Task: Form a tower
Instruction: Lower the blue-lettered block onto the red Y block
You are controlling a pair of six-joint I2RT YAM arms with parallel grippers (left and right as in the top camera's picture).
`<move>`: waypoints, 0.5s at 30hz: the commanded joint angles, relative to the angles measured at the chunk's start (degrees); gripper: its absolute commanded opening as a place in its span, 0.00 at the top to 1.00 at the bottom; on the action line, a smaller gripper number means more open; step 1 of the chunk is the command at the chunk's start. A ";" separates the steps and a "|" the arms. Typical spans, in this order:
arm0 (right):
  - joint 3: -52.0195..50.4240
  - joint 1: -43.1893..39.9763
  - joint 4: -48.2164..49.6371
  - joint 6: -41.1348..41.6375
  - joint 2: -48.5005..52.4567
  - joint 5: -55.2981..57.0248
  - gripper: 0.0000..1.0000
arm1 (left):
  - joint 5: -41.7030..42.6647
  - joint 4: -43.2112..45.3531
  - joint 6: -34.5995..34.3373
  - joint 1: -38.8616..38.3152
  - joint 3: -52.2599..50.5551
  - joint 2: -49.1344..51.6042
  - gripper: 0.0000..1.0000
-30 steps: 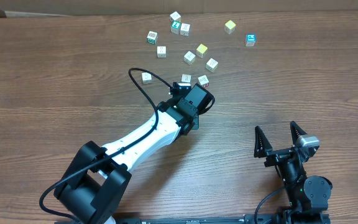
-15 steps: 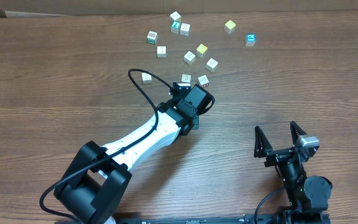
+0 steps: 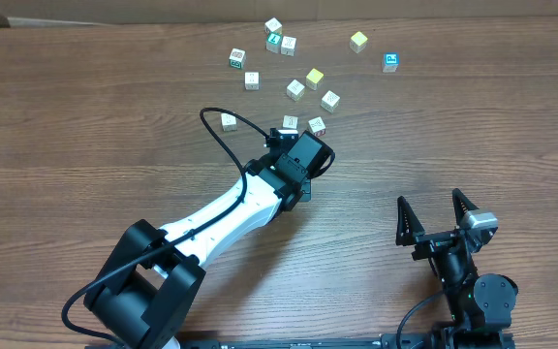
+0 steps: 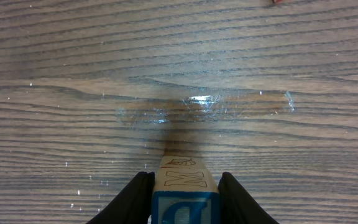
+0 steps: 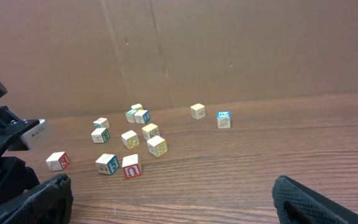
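The left gripper (image 4: 185,180) is seen clenched on the tower (image 4: 186,204). Both fingers (image 4: 138,193) lie flat against its sides, w/ a blue letter face toward the wrist cam and a pale face w/ an outlined letter above it. How many cubes are in the stack can't be told from this view, nor whether its base is seated on the tabletop (image 3: 85,116). In the overhead view the stack is hidden under the wrist, approx. mid-tabletop and somewhat toward the far edge. The loose cubes (image 3: 295,89) are scattered just beyond it, nearer the far edge.

The right gripper (image 3: 430,199) is parked near the near edge, right side, jaws spread wide, nothing between them.

The step in hand is judged to be setting or steadying the stack (not picking up a new cube). If it is seated, a slow, even release is called for next, then a straight lift clear so nothing is nudged. After that, a loose cube should be fetched and centred on top.
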 commanded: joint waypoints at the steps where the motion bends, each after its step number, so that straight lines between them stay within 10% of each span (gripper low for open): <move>1: -0.59 0.42 0.28 -0.09 -0.46 0.28 0.00 | 0.46 -0.15 0.96 -0.26 -0.31 0.46 0.70; 15: -0.59 0.42 0.28 -0.11 -0.46 0.28 0.00 | 0.42 -0.70 0.94 -0.26 -0.31 0.46 0.68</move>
